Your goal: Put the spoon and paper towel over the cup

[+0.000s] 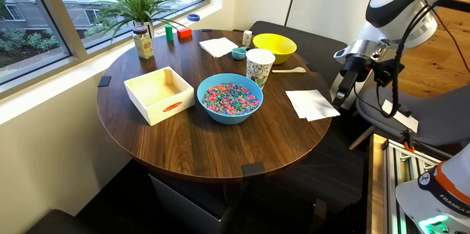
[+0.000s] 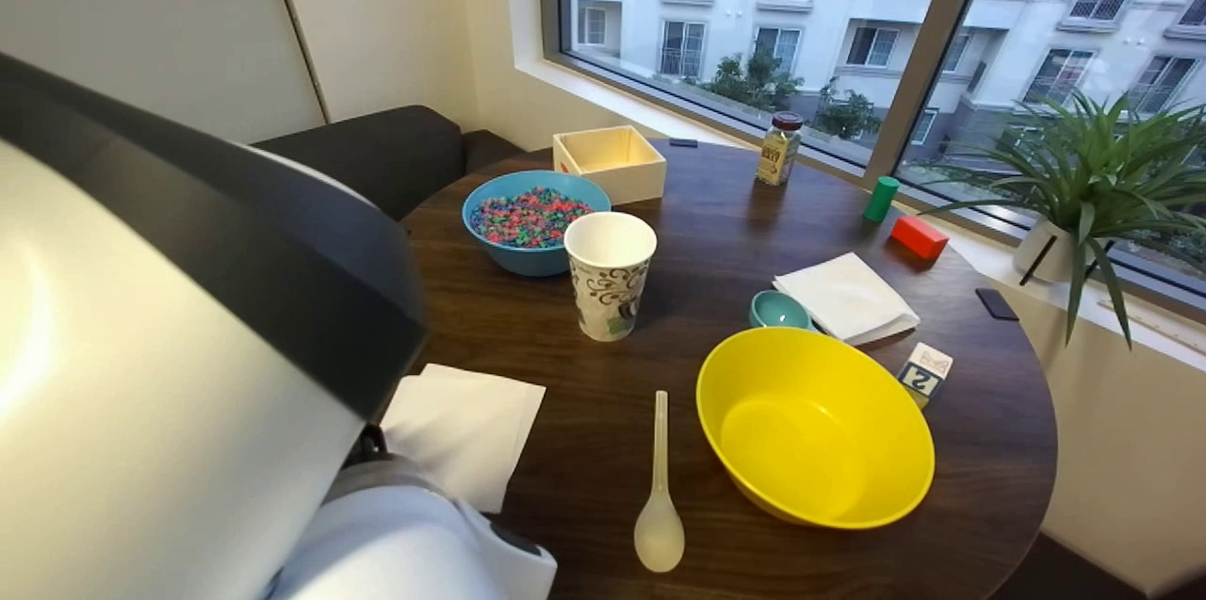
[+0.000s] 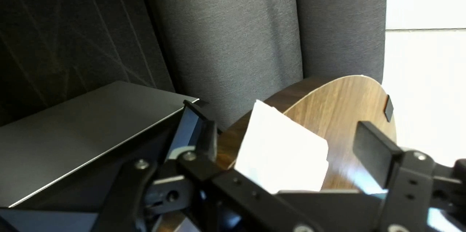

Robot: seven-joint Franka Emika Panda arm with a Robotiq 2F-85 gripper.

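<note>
Spread wide, the black end effector [image 3: 285, 133] holds nothing. In an exterior view, a slender tan spoon [image 2: 660, 520], an empty yellow bowl [image 2: 810, 449] and a square white paper towel [image 2: 466, 435] lie nearer than the patterned white paper cup [image 2: 608, 289]; beyond it, a round blue bowl [image 2: 528, 263] holds multicoloured bits [image 2: 528, 218].

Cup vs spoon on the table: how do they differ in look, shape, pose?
Look: the cup is white with dark printed swirls; the spoon is plain pale tan.
Shape: the cup is broad and tapered; the spoon is slender.
Pose: the cup stands upright, mouth up; the spoon lies flat.
Shared: both rest on the table, neither held by the fingers.
</note>
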